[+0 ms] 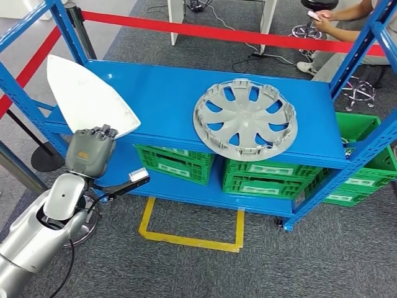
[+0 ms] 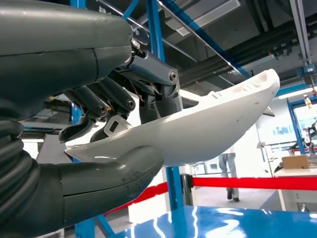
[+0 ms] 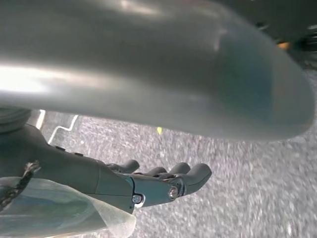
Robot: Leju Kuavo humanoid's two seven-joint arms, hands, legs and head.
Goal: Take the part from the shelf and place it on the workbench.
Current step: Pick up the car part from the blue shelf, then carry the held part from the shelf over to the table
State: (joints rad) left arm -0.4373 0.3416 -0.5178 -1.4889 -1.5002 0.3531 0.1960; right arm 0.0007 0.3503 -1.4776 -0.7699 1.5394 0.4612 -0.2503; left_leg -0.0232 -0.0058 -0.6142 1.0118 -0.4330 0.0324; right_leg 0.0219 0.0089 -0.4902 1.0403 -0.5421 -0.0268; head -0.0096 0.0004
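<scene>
**White part gripped, clear of the shelf**

White part [image 2: 209, 124] sits clamped in my left hand [image 1: 89, 151], raised off the blue shelf [image 1: 164, 93]. My right hand [image 3: 157, 183] hangs holding nothing, fingers loosely apart. Next I'd turn toward the workbench; hubcap [image 1: 245, 118] stays beyond.

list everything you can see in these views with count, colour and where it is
white curved plastic panel: one, white, held up at the left end of the shelf
round grey plastic hubcap: one, grey, lying on the top shelf board, right of centre
blue metal shelf rack: one, blue, across the middle
green plastic crates: at least four, green, on the lower shelf level
red barrier tape: red, stretched behind the rack
yellow floor marking: one, yellow, on the grey carpet in front of the rack
seated person: one, behind the rack at far right
left hand: one, grey, grips the white panel's near edge
right hand: one, dark, above the carpet, holds nothing
</scene>
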